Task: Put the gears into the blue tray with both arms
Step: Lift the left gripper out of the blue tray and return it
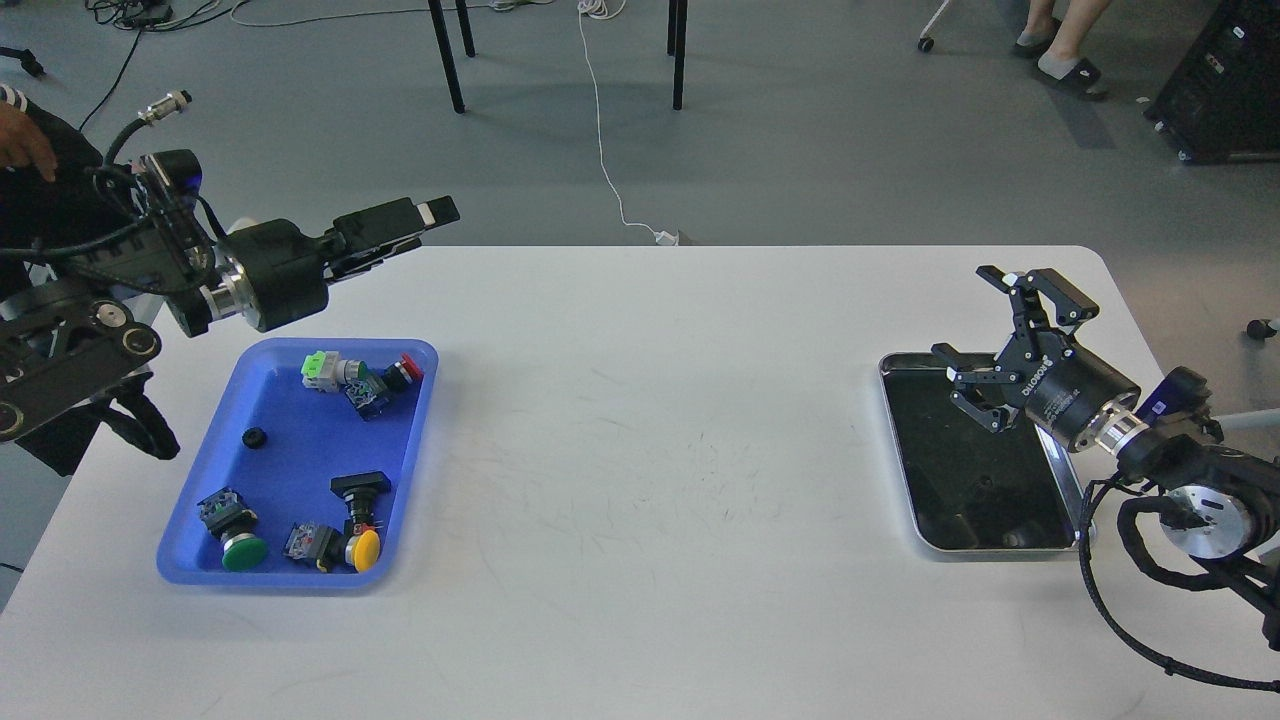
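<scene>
Gear (255, 437), a single small black ring, lies on the floor of the blue tray (205, 482) at the table's (640, 470) left, among push-button switches (352, 378) with green, red and yellow caps (no gripper touches it). The left gripper (425, 222) hangs above the tray's far edge, seen side-on, so I cannot tell how its fingers stand. The right gripper (985, 345) hovers over the silver tray (898, 470), fingers spread wide and empty.
</scene>
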Tool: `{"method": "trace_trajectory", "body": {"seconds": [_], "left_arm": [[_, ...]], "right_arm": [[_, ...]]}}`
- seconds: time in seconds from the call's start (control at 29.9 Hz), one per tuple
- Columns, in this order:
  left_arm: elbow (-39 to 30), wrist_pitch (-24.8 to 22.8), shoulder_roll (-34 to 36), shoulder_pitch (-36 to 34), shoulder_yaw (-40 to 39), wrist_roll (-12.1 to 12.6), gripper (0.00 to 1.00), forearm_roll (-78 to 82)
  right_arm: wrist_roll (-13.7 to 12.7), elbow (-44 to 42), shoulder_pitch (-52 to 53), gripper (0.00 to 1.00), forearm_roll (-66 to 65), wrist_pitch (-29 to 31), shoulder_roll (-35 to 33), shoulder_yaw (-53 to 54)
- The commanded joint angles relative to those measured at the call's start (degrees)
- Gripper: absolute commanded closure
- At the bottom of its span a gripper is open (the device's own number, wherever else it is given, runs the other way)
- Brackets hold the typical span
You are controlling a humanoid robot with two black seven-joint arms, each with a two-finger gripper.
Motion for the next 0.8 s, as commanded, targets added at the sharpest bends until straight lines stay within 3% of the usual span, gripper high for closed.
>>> {"method": "trace_trajectory", "body": {"seconds": [0.0, 0.27, 0.37, 0.53, 0.67, 0.77], "left_arm": [[0.39, -0.42, -5.4, 7.19, -9.64, -0.02, 0.02, -7.56], [0.92, 0.02, -17.27, 20.21, -24.69, -0.02, 0.02, -7.13], [1.01, -0.25, -18.86, 21.72, -27.68, 0.47, 0.02, -7.74], [1.01, -0.6, -19.48, 22.16, -29.62, 2.93, 0.02, -8.01], [1.18, -0.77, -20.18, 22.16, -31.2, 4.68, 0.02, -9.41], [1.18, -0.78, -20.53, 22.25, -31.56, 5.92, 0.02, -9.94]], "right_arm": [[0.0, 1.0, 0.54, 0.03, -3.3, 0.0, -1.56, -0.07], [0.0, 6.61, 3.96, 0.03, -18.67, 0.0, -7.61, -0.77], [0.0, 12.59, 7.64, 0.03, -29.21, 0.0, -13.23, -3.4], [0.0, 13.92, 19.76, 0.02, -53.18, 0.0, -19.31, -11.3], [0.0, 14.1, 31.27, 0.02, -73.5, 0.0, -19.32, -20.43], [0.0, 14.1, 37.18, 0.02, -81.69, 0.0, -15.99, -29.13]]}}
